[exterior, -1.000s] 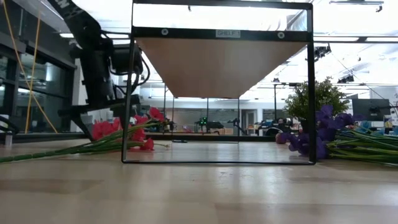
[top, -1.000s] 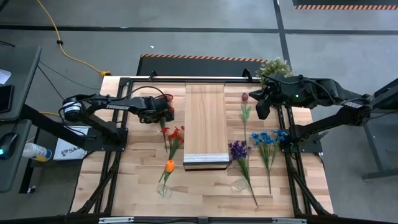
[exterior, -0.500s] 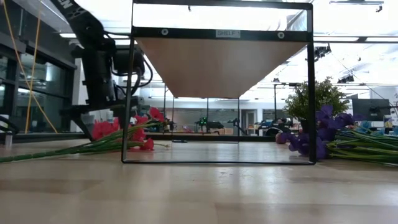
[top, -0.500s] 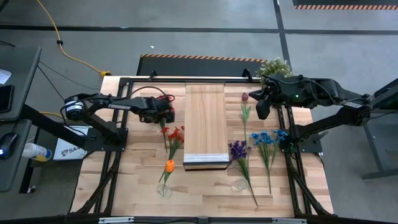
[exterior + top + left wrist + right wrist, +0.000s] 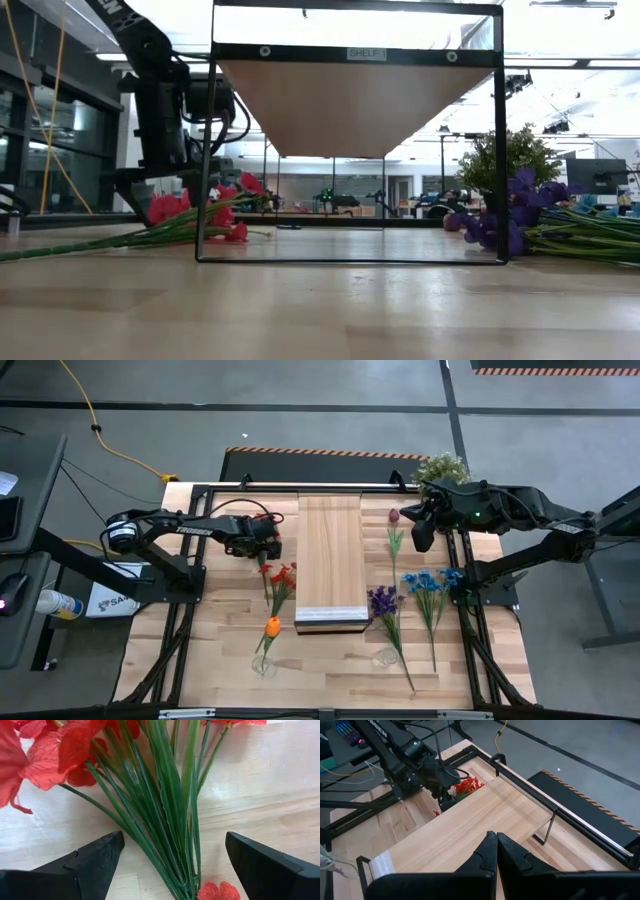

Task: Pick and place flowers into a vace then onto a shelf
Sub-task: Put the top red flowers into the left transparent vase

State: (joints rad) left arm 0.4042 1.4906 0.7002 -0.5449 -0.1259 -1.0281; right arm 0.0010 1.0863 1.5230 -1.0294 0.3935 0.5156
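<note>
The red flowers [image 5: 283,574] lie on the slatted tabletop left of the shelf [image 5: 332,555], a raised light-wood board. My left gripper [image 5: 268,550] hangs over them, open. In the left wrist view its fingers [image 5: 172,842] stand on either side of the bunch's green stems [image 5: 165,820] without touching. An orange flower [image 5: 272,626] lies nearer the front. Maroon [image 5: 394,516], purple [image 5: 382,600] and blue [image 5: 428,582] flowers lie right of the shelf. My right gripper [image 5: 420,540] is shut and hovers near the maroon flower, holding nothing.
Two clear glass vases [image 5: 263,665] [image 5: 385,657] stand near the front edge, one on each side of the shelf. A bushy potted plant [image 5: 443,467] sits at the far right corner. The shelf's black frame legs [image 5: 205,200] stand close to the red flowers.
My left arm has edged a little toward the table's right, closer to the shelf, staying low over the red flowers. The flowers have not moved.
</note>
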